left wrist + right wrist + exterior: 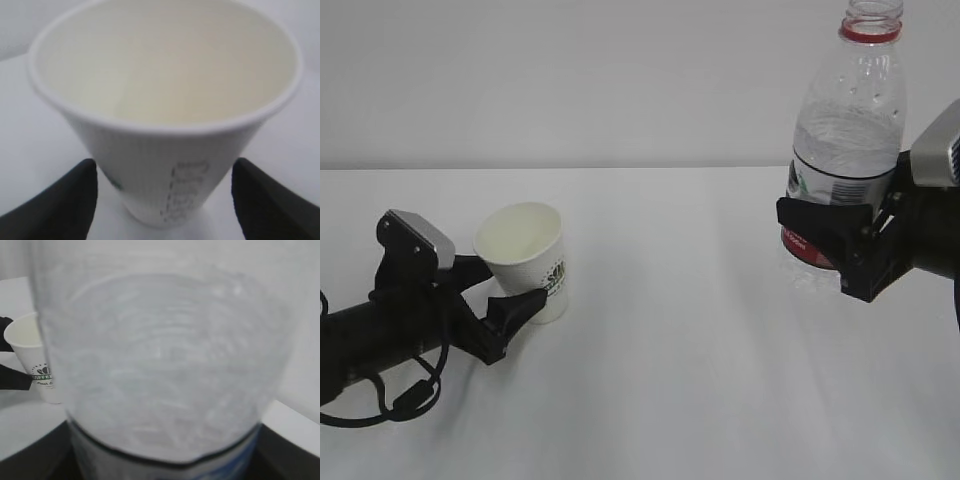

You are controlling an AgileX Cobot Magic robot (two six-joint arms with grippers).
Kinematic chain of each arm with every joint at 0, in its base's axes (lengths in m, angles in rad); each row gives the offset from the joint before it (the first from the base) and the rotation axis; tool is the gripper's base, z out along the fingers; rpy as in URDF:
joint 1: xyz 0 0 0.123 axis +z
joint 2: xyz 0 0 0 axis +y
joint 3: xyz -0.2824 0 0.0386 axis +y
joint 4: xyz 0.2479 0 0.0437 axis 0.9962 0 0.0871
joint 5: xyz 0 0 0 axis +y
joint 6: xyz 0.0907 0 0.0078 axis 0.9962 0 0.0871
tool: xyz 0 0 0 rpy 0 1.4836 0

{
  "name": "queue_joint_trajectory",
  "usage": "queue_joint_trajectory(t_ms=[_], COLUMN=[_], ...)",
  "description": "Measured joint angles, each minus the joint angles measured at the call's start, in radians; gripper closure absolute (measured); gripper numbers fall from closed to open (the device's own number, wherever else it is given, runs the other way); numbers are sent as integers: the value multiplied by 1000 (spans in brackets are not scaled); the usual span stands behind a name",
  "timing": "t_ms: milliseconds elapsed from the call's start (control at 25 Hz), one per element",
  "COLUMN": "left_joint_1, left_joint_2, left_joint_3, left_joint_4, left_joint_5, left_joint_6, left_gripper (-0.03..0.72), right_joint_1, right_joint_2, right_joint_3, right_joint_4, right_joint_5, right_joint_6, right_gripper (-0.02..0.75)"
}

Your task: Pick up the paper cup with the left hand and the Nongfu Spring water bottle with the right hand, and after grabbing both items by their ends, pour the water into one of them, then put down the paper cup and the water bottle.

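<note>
The paper cup (525, 245) leans to the left on the white table, green logo facing front, cream inside. My left gripper (510, 282) reaches in low from the left and straddles its lower half. In the left wrist view the cup (165, 100) fills the frame, and both black fingers (70, 200) press against its wall, so the gripper (162, 200) is closed on it. The Nongfu Spring water bottle (845, 130) is upright at the right, uncapped, with water (840, 150) inside. My right gripper (845, 235) is shut on its labelled middle. Close up, the bottle (160, 365) hides the table; the cup (30, 347) shows at left.
The white table (670, 380) runs back to a plain pale wall. A black cable (390, 400) loops under the left arm near the front left. Nothing else stands between the cup and the bottle.
</note>
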Motion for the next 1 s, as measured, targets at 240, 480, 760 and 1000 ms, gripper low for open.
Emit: queue_joint_trajectory(t_ms=[240,480,760,1000], left_joint_1=[0,0,44,196], left_joint_2=[0,0,-35,-102], left_joint_3=[91,156,167,167], left_joint_4=[-19,-86,-63,85], left_joint_5=[-1,-1,-1,-1], left_joint_6=[-3,-3,-6,-111], left_gripper=[78,79,102,108], right_joint_1=[0,0,0,0], right_joint_2=[0,0,0,0], right_joint_3=[0,0,0,0], right_joint_4=[0,0,0,0], right_joint_5=[0,0,0,0], right_joint_6=[-1,-1,-2,-2], right_gripper=[250,250,250,251])
